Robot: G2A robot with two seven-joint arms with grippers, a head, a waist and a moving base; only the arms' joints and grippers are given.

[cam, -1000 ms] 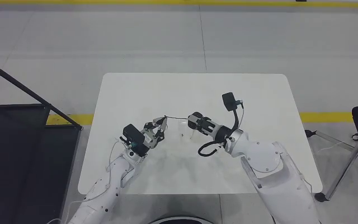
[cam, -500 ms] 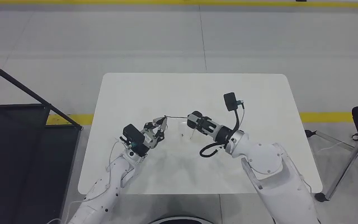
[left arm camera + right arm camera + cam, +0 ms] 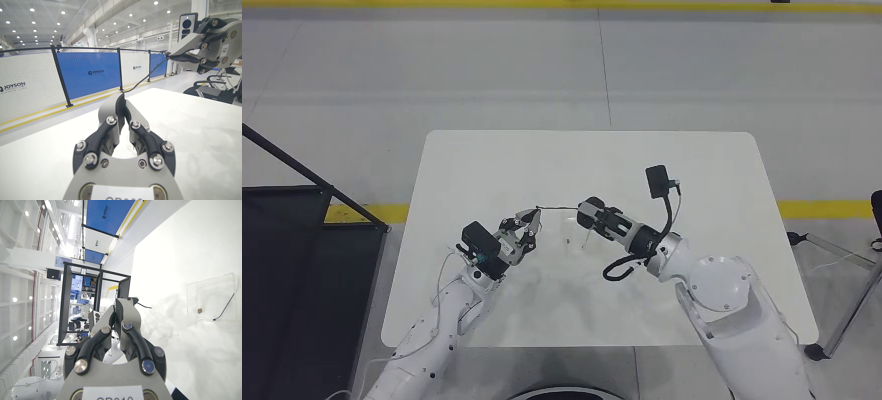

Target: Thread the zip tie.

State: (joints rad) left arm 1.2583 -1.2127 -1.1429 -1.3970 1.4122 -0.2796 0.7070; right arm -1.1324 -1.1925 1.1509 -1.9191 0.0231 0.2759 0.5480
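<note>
Over on the left side of the white tabletop point(image 3: 692, 180), the left pincer point(image 3: 532, 216) is raised above the surface. Its 2 ribbed fingers are clenched on 1 end of the black zip tie point(image 3: 560, 208). The left wrist view shows that grip closely: the left pincer point(image 3: 122, 100) has its pads pressed together. The zip tie point(image 3: 149, 74) comes out at the fingertips and climbs in a gentle curve through the air, clear of the tabletop point(image 3: 189, 123).

At the far end of that span, the right pincer point(image 3: 170, 55) is closed on the tie's other end. From above, the right pincer point(image 3: 585, 210) faces the left one across a short gap near the middle of the tabletop, and the tie bridges the 2.

In the right wrist view, the right pincer point(image 3: 116, 306) has its fingers pinched shut. A short black strand just past the tips is probably the same tie, though the fingers hide where it starts.

Beside the right pincer, a clear box point(image 3: 211, 298) sits on the tabletop point(image 3: 179, 247). It holds a curved black strip point(image 3: 225, 309) and a small brown speck point(image 3: 199, 310).
</note>
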